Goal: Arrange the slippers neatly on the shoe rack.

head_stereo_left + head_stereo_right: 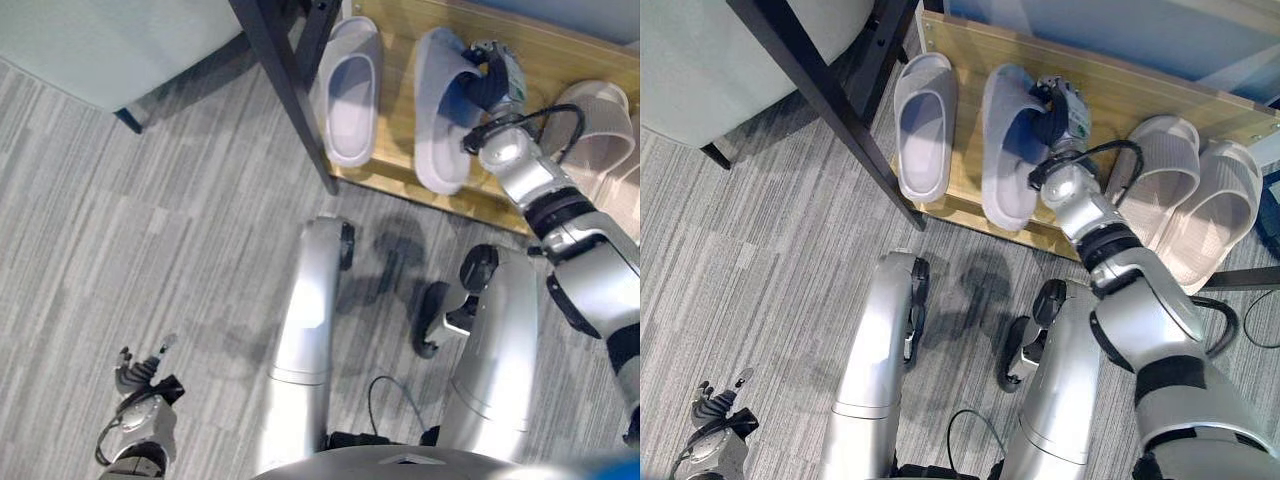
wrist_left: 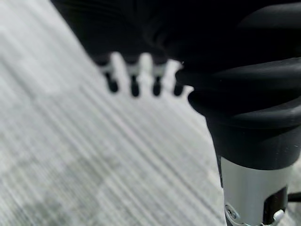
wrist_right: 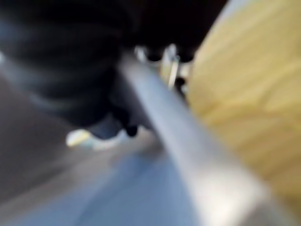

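So there was this low wooden shoe rack on the grey striped carpet, with two pairs of slippers on it. The pale lilac-grey pair sat toward the rack's left end: the left slipper lay flat with its heel right at the front edge, and the right slipper next to it poked its heel out past the front edge a bit. Further toward the right end were two beige ribbed slippers, side by side and angled, also hanging over the front.

The thing in the way was a dark metal leg of the rack's own frame, slanting down right across the left corner of the rack, just beside the left lilac slipper.

The robot's right arm was stretched forward and up over the rack, and the right hand was on the strap of the right lilac slipper, its dark cover on top of the slipper's upper. Its fingers looked curled in against the slipper's edge in the wrist view, and though it was blurry, they were really gripping it.

The left hand hung low out by the robot's left side above the carpet, well apart from the rack, fingers relaxed and loosely straight, holding nothing.
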### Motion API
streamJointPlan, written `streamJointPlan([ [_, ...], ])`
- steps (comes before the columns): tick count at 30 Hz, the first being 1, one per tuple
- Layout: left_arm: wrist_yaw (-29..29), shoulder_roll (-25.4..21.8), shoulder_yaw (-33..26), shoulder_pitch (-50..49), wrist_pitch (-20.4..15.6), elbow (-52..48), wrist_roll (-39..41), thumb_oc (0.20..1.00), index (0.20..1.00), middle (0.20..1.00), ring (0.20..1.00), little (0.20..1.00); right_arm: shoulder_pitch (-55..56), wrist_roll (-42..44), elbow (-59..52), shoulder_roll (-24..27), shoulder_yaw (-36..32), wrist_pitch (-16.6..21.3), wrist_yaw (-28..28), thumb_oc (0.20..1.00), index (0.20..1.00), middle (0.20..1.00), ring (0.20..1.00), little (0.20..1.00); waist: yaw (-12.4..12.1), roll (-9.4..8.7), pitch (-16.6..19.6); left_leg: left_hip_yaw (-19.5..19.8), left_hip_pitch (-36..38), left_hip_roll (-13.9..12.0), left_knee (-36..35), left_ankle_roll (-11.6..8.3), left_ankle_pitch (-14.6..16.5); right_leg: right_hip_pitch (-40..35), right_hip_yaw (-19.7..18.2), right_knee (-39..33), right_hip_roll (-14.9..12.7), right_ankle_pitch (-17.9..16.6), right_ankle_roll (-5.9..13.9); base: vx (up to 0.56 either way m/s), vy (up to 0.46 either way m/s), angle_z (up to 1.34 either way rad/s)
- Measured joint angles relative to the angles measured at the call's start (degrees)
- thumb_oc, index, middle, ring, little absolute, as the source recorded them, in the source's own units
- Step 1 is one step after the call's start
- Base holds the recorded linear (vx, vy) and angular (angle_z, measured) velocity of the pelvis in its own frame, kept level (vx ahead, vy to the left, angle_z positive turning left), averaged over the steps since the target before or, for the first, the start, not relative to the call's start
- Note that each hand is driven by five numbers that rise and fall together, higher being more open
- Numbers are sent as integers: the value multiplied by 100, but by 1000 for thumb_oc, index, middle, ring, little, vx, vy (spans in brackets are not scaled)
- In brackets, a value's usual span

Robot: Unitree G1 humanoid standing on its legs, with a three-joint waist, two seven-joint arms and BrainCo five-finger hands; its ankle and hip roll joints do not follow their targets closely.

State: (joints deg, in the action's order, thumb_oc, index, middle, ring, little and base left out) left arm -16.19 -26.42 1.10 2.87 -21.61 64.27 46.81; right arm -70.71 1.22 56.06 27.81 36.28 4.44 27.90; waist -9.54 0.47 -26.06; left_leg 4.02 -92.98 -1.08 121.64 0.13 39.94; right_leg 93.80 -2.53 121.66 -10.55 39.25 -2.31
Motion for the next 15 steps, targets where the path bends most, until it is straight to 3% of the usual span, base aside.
streamJointPlan([
  [5, 22, 0, 85, 2, 0, -275, 161, 1000, 1000, 1000, 1000, 1000, -262, 181, 136, -175, 131, -9, -1, 200, 200, 200, 200, 200, -101, 0, 0, 0, -2, 2, 0, 8, 22, -11, 5, 2, -29, 31, -4, -1, 5, 1],
  [6, 23, 0, 99, -1, 1, -343, 207, 1000, 1000, 1000, 1000, 1000, -309, 182, 143, -199, 175, -26, 0, 1000, 1000, 1000, 1000, 1000, -99, 0, 0, -3, -3, 4, 2, 8, 22, -19, 5, 2, -40, 34, -2, 0, 0, 0],
  [15, 80, 0, 178, -29, -3, -665, 203, 1000, 1000, 1000, 1000, 1000, -385, -55, 422, -412, 248, -179, 42, 1000, 1000, 1000, 1000, 1000, -88, 0, 0, 0, -8, 0, 53, 7, 64, -34, 2, 22, -33, 63, 41, 0, 4, 0],
])
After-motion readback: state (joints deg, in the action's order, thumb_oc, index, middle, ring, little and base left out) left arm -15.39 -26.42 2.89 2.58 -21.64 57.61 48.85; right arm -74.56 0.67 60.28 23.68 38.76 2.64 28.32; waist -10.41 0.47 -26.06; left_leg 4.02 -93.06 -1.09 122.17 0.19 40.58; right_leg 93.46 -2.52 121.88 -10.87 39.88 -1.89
